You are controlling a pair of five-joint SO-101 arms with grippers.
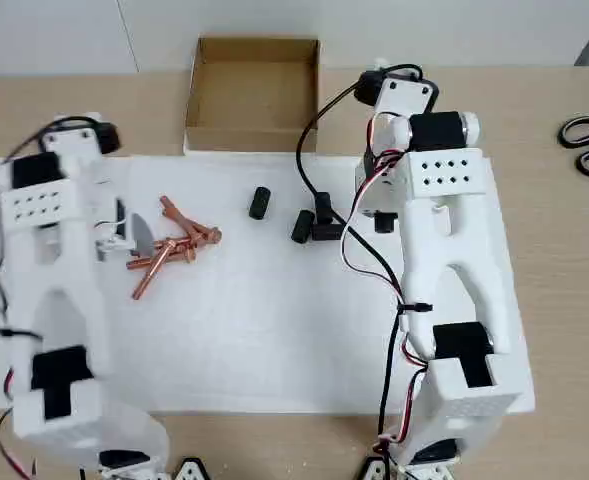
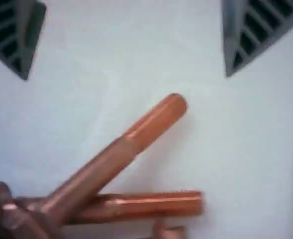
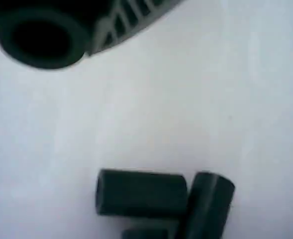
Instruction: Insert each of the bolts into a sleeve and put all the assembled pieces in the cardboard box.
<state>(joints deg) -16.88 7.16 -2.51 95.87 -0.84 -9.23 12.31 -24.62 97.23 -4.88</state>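
Left end effector (image 2: 126, 69) spread over bolts (image 1: 169, 245). Advise straddling top bolt (image 2: 136, 134) mid-shank, clear of neighbours. Right end effector (image 1: 382, 218) apparently pinching sleeve (image 3: 42, 37); keep bore exposed.

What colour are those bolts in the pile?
Coppery orange bolts; the left wrist view shows it best.

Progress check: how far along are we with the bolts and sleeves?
Done: nothing yet; the cardboard box looks empty. In hand: the right gripper holds one sleeve; the left gripper is open over the loose bolts. Left: every bolt is bare, other sleeves lie loose, so all assembling and boxing.
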